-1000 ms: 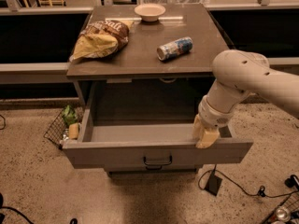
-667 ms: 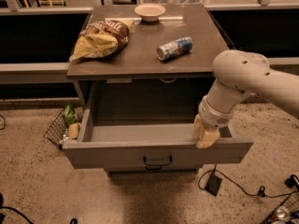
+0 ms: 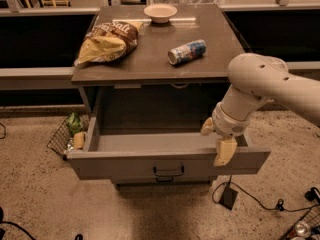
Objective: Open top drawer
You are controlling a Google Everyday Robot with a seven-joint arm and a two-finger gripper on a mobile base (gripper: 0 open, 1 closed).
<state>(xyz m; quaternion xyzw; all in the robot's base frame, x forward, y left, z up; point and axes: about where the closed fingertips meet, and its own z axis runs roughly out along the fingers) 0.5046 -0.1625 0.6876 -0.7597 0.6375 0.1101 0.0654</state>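
The top drawer (image 3: 125, 165) stands pulled far out of the cabinet, and its deep grey box shows nothing inside. Its dark bar handle (image 3: 168, 172) is at the centre of the front. My gripper (image 3: 216, 139) hangs from the white arm at the right end of the drawer's front rim. It is open, with one tan finger (image 3: 225, 152) over the front panel and the other finger (image 3: 207, 127) on the inner side. It holds nothing.
On the cabinet top (image 3: 150, 66) lie a chip bag (image 3: 107, 40), a tipped can (image 3: 187, 51) and a white bowl (image 3: 160, 12). A wire basket (image 3: 67, 136) with items stands on the floor at the left. Cables and a black adapter (image 3: 229, 196) lie at the right.
The drawer has stayed pulled out. My gripper has shifted slightly at the front rim, and its two fingers now show apart.
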